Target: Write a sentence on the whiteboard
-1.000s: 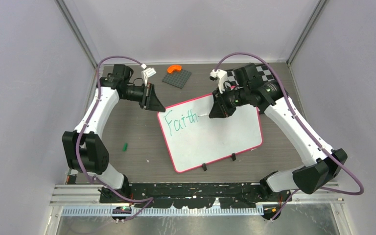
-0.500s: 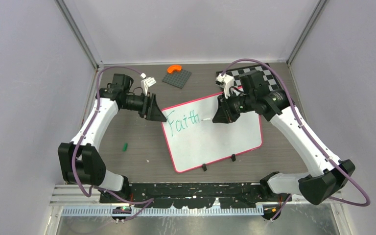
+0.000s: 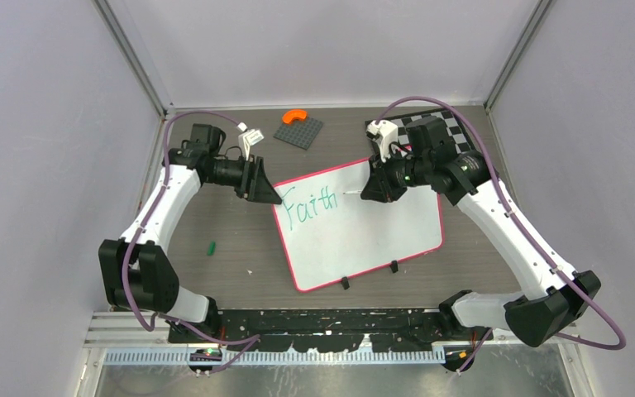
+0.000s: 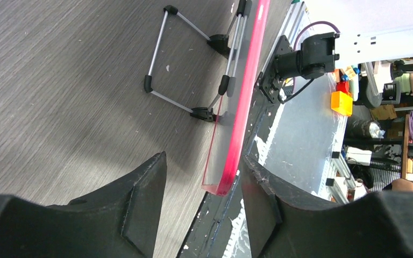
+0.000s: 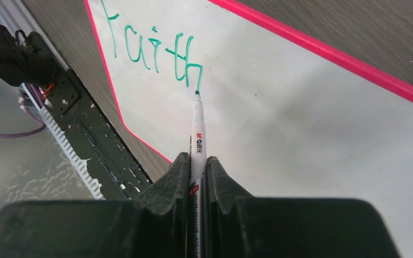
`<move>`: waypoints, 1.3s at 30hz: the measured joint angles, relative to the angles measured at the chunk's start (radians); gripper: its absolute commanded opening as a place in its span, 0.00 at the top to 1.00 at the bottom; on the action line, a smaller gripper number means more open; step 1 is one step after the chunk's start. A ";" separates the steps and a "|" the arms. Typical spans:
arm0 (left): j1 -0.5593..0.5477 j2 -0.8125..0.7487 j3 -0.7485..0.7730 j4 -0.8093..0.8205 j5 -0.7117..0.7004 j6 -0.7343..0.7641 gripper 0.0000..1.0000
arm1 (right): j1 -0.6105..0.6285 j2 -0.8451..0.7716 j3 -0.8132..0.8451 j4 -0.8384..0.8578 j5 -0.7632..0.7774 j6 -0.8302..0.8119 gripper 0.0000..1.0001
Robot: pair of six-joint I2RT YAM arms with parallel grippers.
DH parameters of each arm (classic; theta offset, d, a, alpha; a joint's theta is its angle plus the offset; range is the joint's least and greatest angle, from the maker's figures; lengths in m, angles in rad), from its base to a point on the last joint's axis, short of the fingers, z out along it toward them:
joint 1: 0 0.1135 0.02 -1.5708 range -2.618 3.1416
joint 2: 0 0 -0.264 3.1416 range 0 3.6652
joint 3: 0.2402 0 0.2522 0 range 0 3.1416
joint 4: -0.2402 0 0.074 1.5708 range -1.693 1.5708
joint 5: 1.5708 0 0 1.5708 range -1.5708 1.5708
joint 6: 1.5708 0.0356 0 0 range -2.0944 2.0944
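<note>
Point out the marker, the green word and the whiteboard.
marker (image 5: 198,137): right wrist view, on its white barrel.
green word (image 5: 153,54): right wrist view, on the stroke of the letter i.
whiteboard (image 3: 372,236): top external view, on its bare white face.

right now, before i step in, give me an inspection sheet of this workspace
Surface: dark grey wood-grain table, a few pale specks.
Job's things: large white pink-rimmed whiteboard propped on a wire stand; green handwritten lettering reads only "Faith"; white-barrelled green marker, tip at the end of the h.
Clutter: dark grey square plate with orange curved piece; small green piece; black-and-white checkered board partly under the right arm.
Grippers: left gripper open, straddling the whiteboard's corner; right gripper shut on the marker.
Cables: one purple cable looping along each arm.
Surroundings: pale walls, metal frame.
</note>
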 measured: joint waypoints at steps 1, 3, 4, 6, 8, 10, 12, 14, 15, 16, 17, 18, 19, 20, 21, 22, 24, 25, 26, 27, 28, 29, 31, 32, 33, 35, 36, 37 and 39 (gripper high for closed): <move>0.000 0.001 0.000 0.000 0.000 0.000 0.48 | 0.000 0.000 0.000 0.004 0.005 -0.003 1.00; -0.004 0.002 0.000 0.001 0.001 -0.001 0.50 | -0.001 0.001 0.000 0.008 0.013 -0.006 1.00; -0.006 0.003 0.000 0.001 0.002 0.000 0.51 | -0.001 0.002 0.000 0.009 0.020 -0.008 1.00; -0.008 0.004 0.000 0.002 0.003 -0.001 0.54 | -0.001 0.009 0.000 0.012 0.035 -0.011 1.00; -0.010 0.007 0.000 0.002 0.005 -0.003 0.58 | -0.001 0.021 0.000 0.016 0.048 -0.014 1.00; -0.011 0.011 0.000 0.002 0.006 -0.004 0.63 | -0.001 0.033 0.000 0.019 0.056 -0.015 1.00; -0.011 0.014 0.000 0.002 0.009 -0.005 0.67 | -0.001 0.041 -0.005 0.028 0.064 -0.017 1.00; -0.012 0.016 0.000 0.002 0.011 -0.005 0.71 | -0.001 0.044 -0.008 0.031 0.071 -0.018 1.00; -0.012 0.016 0.000 0.002 0.013 -0.004 0.72 | -0.001 0.046 -0.008 0.031 0.072 -0.019 1.00; -0.012 0.016 0.000 0.003 0.013 -0.005 0.74 | -0.001 0.046 -0.008 0.034 0.074 -0.021 1.00; -0.012 0.016 0.000 0.003 0.014 -0.004 0.75 | -0.001 0.048 -0.008 0.036 0.076 -0.021 1.00; -0.013 0.016 0.000 0.003 0.014 -0.005 0.77 | -0.001 0.050 -0.008 0.039 0.076 -0.022 1.00; -0.013 0.016 0.000 0.003 0.015 -0.004 0.79 | -0.001 0.052 -0.008 0.041 0.077 -0.024 1.00; -0.013 0.016 0.000 0.003 0.015 -0.005 0.80 | -0.001 0.056 -0.008 0.044 0.079 -0.025 1.00; -0.013 0.016 0.000 0.003 0.016 -0.004 0.82 | -0.001 0.062 -0.008 0.047 0.079 -0.026 1.00; -0.013 0.016 0.000 0.003 0.016 -0.004 0.83 | -0.001 0.066 -0.008 0.048 0.079 -0.026 1.00; -0.013 0.016 0.000 0.004 0.016 -0.003 0.85 | -0.001 0.076 -0.008 0.051 0.079 -0.027 1.00; -0.013 0.016 0.000 0.005 0.016 -0.003 0.86 | -0.001 0.079 -0.008 0.051 0.079 -0.028 1.00; -0.013 0.016 0.000 0.005 0.016 -0.003 0.88 | -0.001 0.080 -0.008 0.051 0.078 -0.028 1.00; -0.013 0.016 0.000 0.005 0.016 -0.002 0.89 | -0.001 0.080 -0.008 0.051 0.079 -0.029 1.00; -0.013 0.016 0.000 0.005 0.018 0.000 0.91 | -0.001 0.080 -0.008 0.051 0.079 -0.029 1.00; -0.013 0.016 0.000 0.006 0.020 0.001 0.93 | -0.001 0.081 -0.008 0.051 0.079 -0.029 1.00; -0.013 0.016 0.000 0.006 0.023 0.001 0.97 | -0.001 0.081 -0.008 0.052 0.079 -0.029 1.00; -0.013 0.016 0.000 0.006 0.023 0.001 0.99 | -0.001 0.081 -0.008 0.052 0.079 -0.029 1.00; -0.013 0.016 0.000 0.006 0.023 0.001 1.00 | -0.001 0.080 -0.011 0.053 0.078 -0.029 1.00; -0.013 0.016 0.000 0.006 0.023 0.002 1.00 | -0.001 0.079 -0.023 0.056 0.075 -0.029 1.00; -0.013 0.016 0.000 0.006 0.023 0.001 1.00 | -0.001 0.077 -0.033 0.057 0.072 -0.029 1.00; -0.013 0.016 0.000 0.007 0.023 0.002 1.00 | -0.001 0.073 -0.046 0.056 0.068 -0.029 1.00; -0.013 0.016 0.000 0.006 0.024 0.001 1.00 | -0.001 0.065 -0.071 0.054 0.062 -0.029 1.00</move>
